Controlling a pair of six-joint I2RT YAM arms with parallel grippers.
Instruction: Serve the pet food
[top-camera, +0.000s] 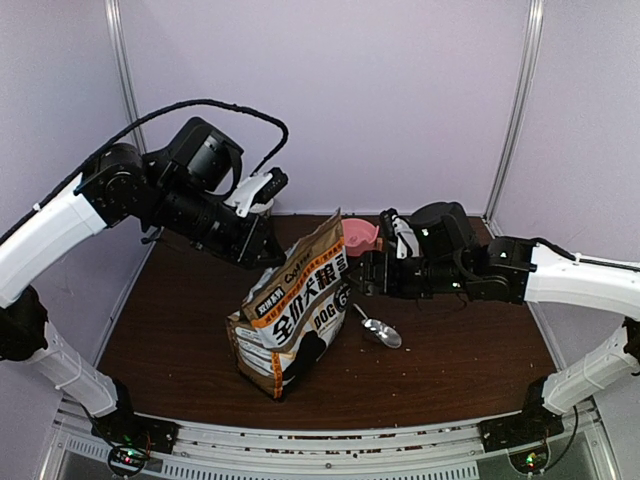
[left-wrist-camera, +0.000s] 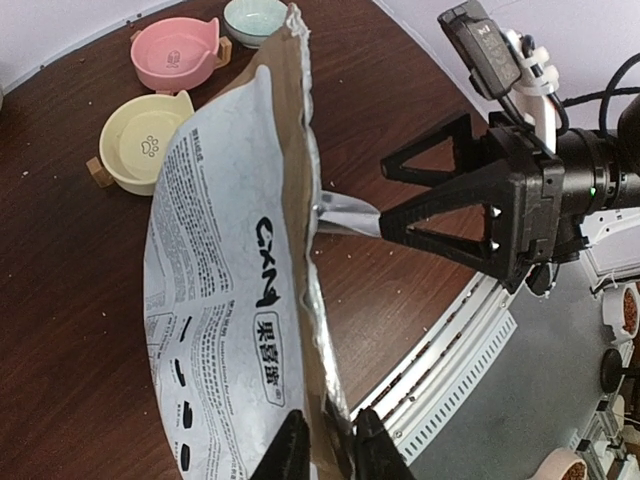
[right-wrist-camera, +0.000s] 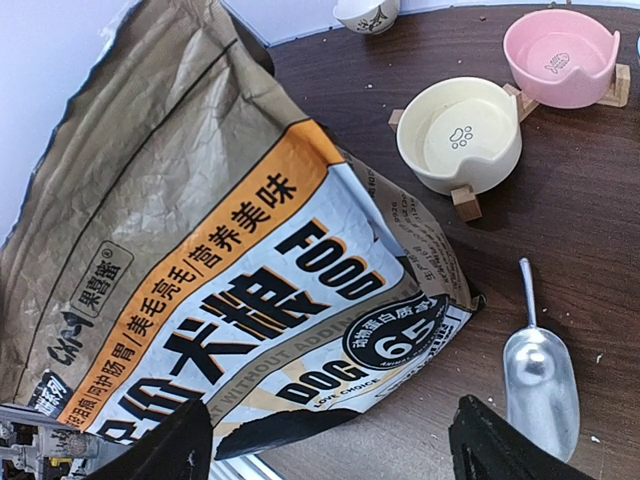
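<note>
You are holding the bag (top-camera: 295, 310), its mouth still shut: your left gripper (left-wrist-camera: 332, 442) is pinching its top rim, while your right gripper (left-wrist-camera: 385, 198) is gaping wide, empty, beside the mouth. Be taking the opposite lip high, without tipping the bag. The pet food is not showing; probably inside, mid-worktop (top-camera: 460, 350). You are working with one bag, one scoop (right-wrist-camera: 540, 375), and three bowls toward the far edge: pink bowl (right-wrist-camera: 520, 70), yellow bowl (right-wrist-camera: 460, 135), pale green bowl (left-wrist-camera: 255, 18).

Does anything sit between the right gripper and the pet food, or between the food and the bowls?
No kibble shows from the bag. The open right gripper faces the printed wall of the bag, so any food inside is behind that. The left gripper pinches its top edge. Bare table between bag and yellow bowl; the scoop lies aside.
</note>
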